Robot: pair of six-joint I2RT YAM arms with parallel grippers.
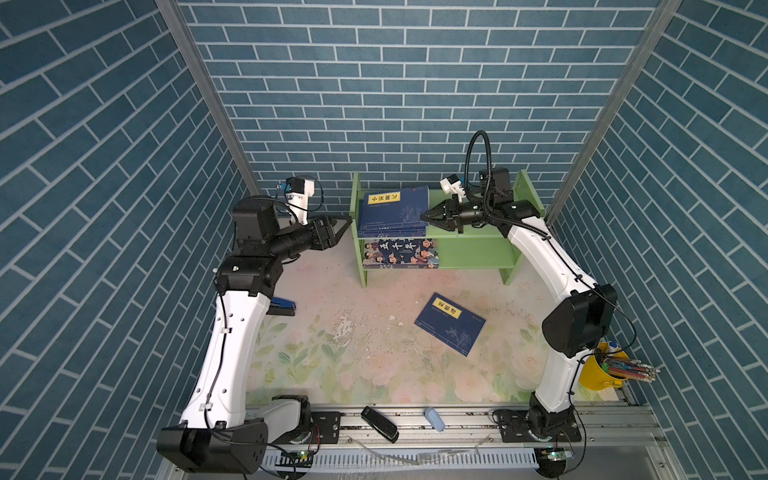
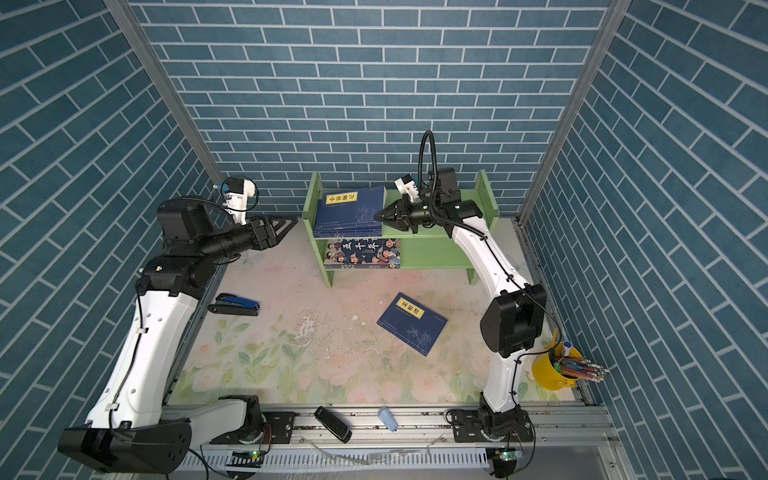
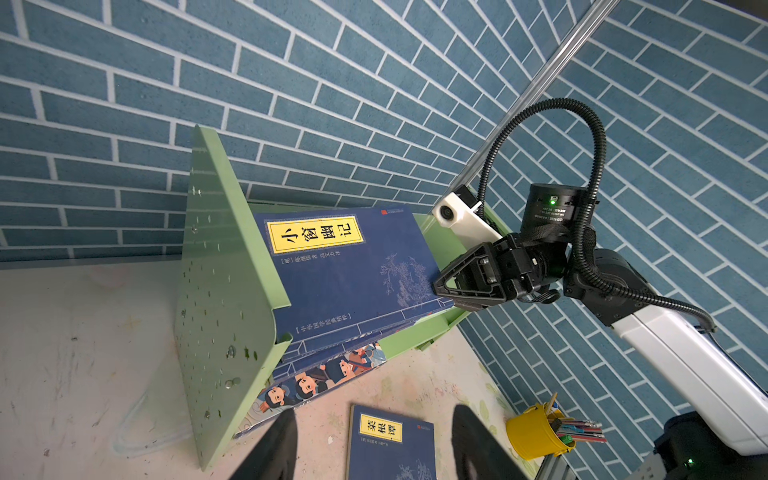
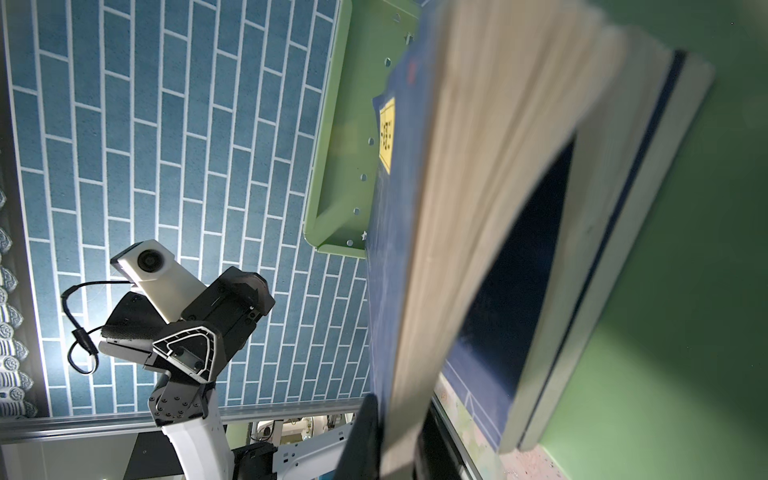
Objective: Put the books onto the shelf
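Right gripper around edge of top navy book on green shelf, clamped or not unclear, left gripper jaws apart, empty

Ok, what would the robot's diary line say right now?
right jaws: shut on top navy book, upper shelf tier | left jaws: open, empty | loose navy book: on table, unshelved

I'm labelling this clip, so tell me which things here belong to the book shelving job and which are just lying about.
Job: green shelf, shelved navy books, cartoon book, loose navy book.
Lying about: blue stapler, black stapler, yellow pen cup, pale blue object.
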